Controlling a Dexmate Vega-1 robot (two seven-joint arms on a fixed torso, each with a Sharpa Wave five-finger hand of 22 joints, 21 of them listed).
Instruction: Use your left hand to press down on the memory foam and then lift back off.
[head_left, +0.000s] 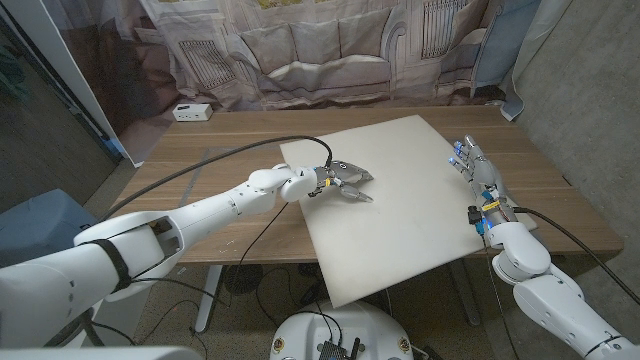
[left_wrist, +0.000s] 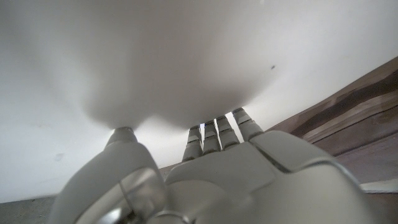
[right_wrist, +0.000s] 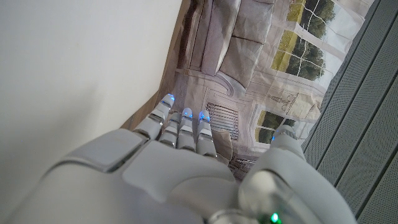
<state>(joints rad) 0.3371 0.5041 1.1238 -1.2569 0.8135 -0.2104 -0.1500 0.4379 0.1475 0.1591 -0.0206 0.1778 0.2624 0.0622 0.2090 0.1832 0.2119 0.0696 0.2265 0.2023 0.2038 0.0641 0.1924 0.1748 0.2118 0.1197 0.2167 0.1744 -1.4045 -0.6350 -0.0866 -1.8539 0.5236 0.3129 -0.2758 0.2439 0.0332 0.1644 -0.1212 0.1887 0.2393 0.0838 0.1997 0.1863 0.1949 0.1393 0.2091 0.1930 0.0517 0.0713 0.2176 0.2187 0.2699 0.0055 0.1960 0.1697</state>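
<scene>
- Nearest the camera, the robot's white left arm (head_left: 150, 235) is seen entering from the lower left of the head view and reaching toward the centre of the frame.
- At its end, the left hand (head_left: 340, 183) is held over the left part of the large white rectangular memory foam sheet (head_left: 400, 200), fingers stretched forward and slightly apart, nothing gripped.
- Whether the fingertips are touching the foam cannot be told from the head view; in the left wrist view the fingers (left_wrist: 214, 134) are seen ending against the white foam surface (left_wrist: 186, 56), with a soft shadow spread around them.
- The foam sheet is laid on the brown wooden table (head_left: 230, 140), filling the centre and right of the head view, its near corner projecting past the table's front edge at the bottom middle.
- The right hand (head_left: 478, 172) is seen at the right of the head view, just beside the foam's right edge, fingers straight and close together, nothing held.
- In the right wrist view the right hand's fingers (right_wrist: 180, 124) are shown with blue-lit tips, next to the white foam (right_wrist: 74, 68).
- A small white power strip (head_left: 190, 112) is placed at the table's far left corner, upper left of the head view.
- A printed backdrop of a sofa and windows (head_left: 310, 50) is hung behind the table.
</scene>
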